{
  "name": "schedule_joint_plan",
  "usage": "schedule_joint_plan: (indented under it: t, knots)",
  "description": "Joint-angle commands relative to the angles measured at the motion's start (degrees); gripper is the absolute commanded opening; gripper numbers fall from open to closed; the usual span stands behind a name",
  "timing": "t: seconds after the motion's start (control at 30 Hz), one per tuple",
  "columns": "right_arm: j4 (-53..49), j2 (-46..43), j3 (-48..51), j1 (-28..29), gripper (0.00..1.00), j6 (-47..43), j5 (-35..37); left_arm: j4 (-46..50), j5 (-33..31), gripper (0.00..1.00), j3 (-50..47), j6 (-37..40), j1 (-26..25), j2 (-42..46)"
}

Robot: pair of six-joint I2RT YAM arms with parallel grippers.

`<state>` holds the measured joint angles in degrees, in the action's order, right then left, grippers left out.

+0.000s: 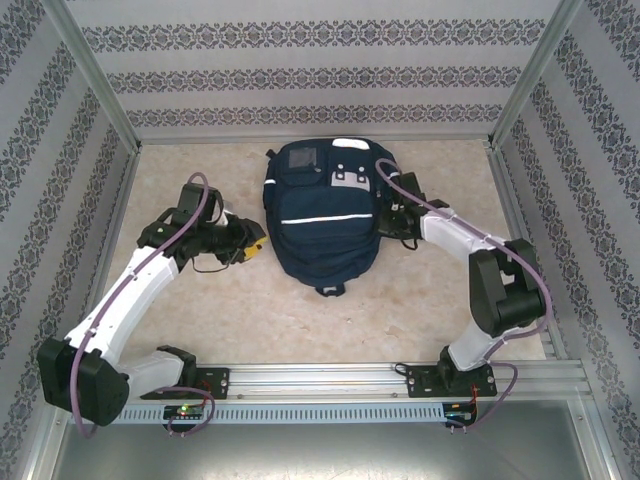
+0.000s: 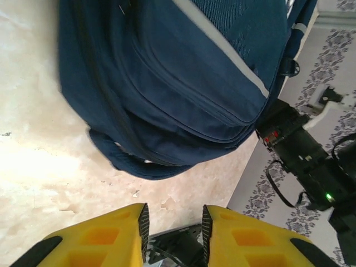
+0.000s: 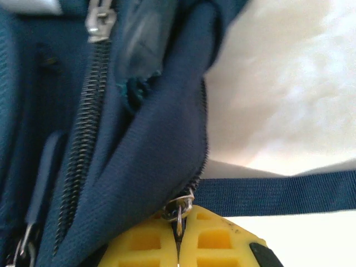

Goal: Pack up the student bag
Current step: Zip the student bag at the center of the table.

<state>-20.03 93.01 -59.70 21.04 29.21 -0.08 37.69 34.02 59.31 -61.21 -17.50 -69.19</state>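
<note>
The student bag (image 1: 325, 215), a navy backpack with white stripes, lies flat in the middle of the table. My left gripper (image 1: 256, 246) sits just off its left side, jaws open and empty; in the left wrist view the yellow fingers (image 2: 128, 233) stand apart over bare table below the student bag (image 2: 183, 78). My right gripper (image 1: 395, 222) presses against the bag's right side. In the right wrist view the right gripper (image 3: 179, 229) is shut on a metal zipper pull (image 3: 180, 210) at the edge of the bag's fabric (image 3: 150, 144).
A navy strap (image 3: 278, 194) runs sideways behind the right fingers. A second zipper track (image 3: 83, 133) runs up the bag. Patterned walls (image 1: 320, 70) enclose the table; a metal rail (image 1: 330, 378) carries both arm bases at the near edge.
</note>
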Motion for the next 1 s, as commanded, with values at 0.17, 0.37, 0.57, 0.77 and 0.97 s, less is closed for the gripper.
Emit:
schedule_joint_plan:
  t: [0.17,0.37,0.57,0.77,0.97]
  knots:
    - [3.8,-2.8,-1.9,12.0,0.0,6.1,-3.4,4.0,-9.8,0.53,7.6,11.8,-9.5,-7.2]
    - [3.0,-1.6,-4.9,14.3,0.0,6.6,-4.7,7.7,-23.4,0.56,12.3,25.6,-19.0,-13.4]
    - [2.9,-1.9,-4.7,14.4,0.0,7.3,-5.7,7.1,-29.6,0.69,14.5,34.6,-23.2,-18.5]
    - [3.0,-2.4,-4.2,15.0,0.0,7.7,-5.9,6.3,-34.8,0.69,18.9,39.5,-24.7,-26.2]
    - [2.7,-3.4,-3.8,15.1,0.0,7.7,-5.6,5.2,-34.5,0.54,21.3,42.1,-25.4,-32.5]
